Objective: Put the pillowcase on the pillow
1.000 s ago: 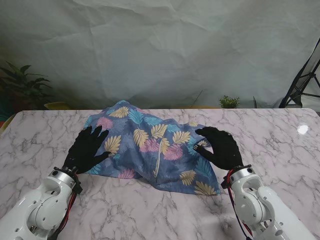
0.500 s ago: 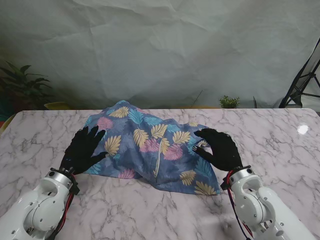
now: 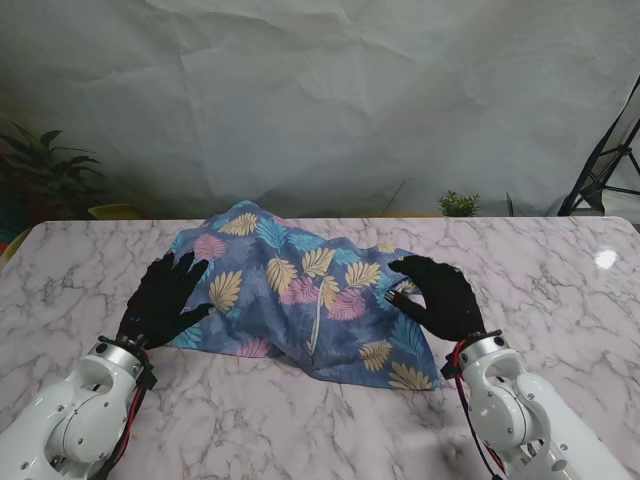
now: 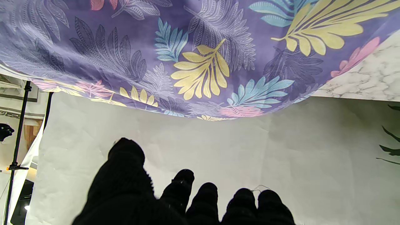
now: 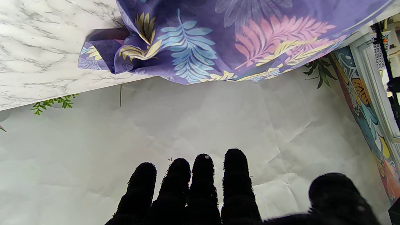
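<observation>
The pillowcase (image 3: 300, 295), a blue-purple cloth printed with yellow, pink and teal leaves, lies bulging in the middle of the marble table (image 3: 560, 270), humped highest toward the table's far edge and flattening out toward the near edge, where one corner reaches closest to me. That swell suggests the pillow is already inside it, though no bare pillow shows in any view, so I cannot tell how fully it is covered. The left hand (image 3: 165, 297) is released, black-gloved fingers spread, hovering over the cloth's left edge; in its wrist view the fingertips (image 4: 206, 193) stand clear of the fabric with nothing between them. The right hand (image 3: 440, 295) is likewise open and empty at the cloth's right side, fingers (image 5: 203, 175) straight and apart from the print. Judging by this, the stuffing looks largely done. What seems left is tidying: pulling the loose corner nearest me and the rumpled flap at the right edge flat, and checking the opening, which I cannot locate here.
</observation>
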Controlling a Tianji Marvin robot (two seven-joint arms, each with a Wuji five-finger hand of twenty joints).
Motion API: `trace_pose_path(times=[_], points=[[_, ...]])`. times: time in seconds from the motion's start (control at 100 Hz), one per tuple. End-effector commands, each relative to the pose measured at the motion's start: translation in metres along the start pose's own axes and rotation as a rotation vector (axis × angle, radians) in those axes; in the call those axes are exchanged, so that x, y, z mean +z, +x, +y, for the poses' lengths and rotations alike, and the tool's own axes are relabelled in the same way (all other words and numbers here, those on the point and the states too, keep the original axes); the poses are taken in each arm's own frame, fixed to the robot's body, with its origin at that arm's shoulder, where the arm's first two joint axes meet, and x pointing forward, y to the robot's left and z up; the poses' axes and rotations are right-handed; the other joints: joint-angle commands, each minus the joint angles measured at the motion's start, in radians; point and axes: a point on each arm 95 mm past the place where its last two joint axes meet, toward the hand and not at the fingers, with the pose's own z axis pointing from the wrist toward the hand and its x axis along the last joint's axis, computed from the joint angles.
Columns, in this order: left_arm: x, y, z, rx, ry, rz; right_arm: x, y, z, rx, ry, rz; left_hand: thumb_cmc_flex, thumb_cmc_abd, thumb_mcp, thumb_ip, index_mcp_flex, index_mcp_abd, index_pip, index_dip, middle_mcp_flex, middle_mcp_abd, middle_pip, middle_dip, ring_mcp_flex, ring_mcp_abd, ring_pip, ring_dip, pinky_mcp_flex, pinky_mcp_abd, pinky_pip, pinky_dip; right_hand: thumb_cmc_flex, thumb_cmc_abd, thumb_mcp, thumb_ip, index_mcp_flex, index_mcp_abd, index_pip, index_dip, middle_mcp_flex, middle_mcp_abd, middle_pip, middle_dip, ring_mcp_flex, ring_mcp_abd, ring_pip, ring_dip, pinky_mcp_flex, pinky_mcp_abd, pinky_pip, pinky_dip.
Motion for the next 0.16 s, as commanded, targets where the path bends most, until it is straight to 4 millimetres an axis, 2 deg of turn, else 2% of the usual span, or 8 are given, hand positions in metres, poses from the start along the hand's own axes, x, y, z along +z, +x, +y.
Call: trace_pose_path(times=[0.0,0.15], points=[[-0.0006,0.0015,0.0003,0.002,-0.010,0.002,-0.0006,0.0004,-0.0009,-0.001,0.002,-0.001,0.005,-0.016,-0.012,0.017,-0.015,0.004,-0.005,-0.014,-0.041,0.001,-0.015,0.004,-0.030,-0.023,-0.026,-0.010,-0.002,-0.032,-0.037,-0.018,-0.052,0.040,0.005,-0.015,0.016,0.004,-0.009,-0.016,0.013,-0.001,-0.012,0.000,0.013,-0.009,-0.037,-0.026,-0.017,0.001,-0.007,-0.004],[-0.0012,0.0014,0.0001,0.004,-0.012,0.001,0.0006,0.0000,-0.0019,0.005,0.005,0.001,0.005,-0.014,-0.013,0.017,-0.013,0.003,-0.004,-0.014,-0.041,0.001,-0.015,0.009,-0.030,-0.023,-0.026,-0.008,-0.002,-0.032,-0.036,-0.017,-0.050,0.041,0.004,-0.015,0.018,0.005,-0.009,-0.014,0.016,-0.001,-0.013,0.000,0.013,-0.009,-0.038,-0.026,-0.017,0.000,-0.006,-0.004]])
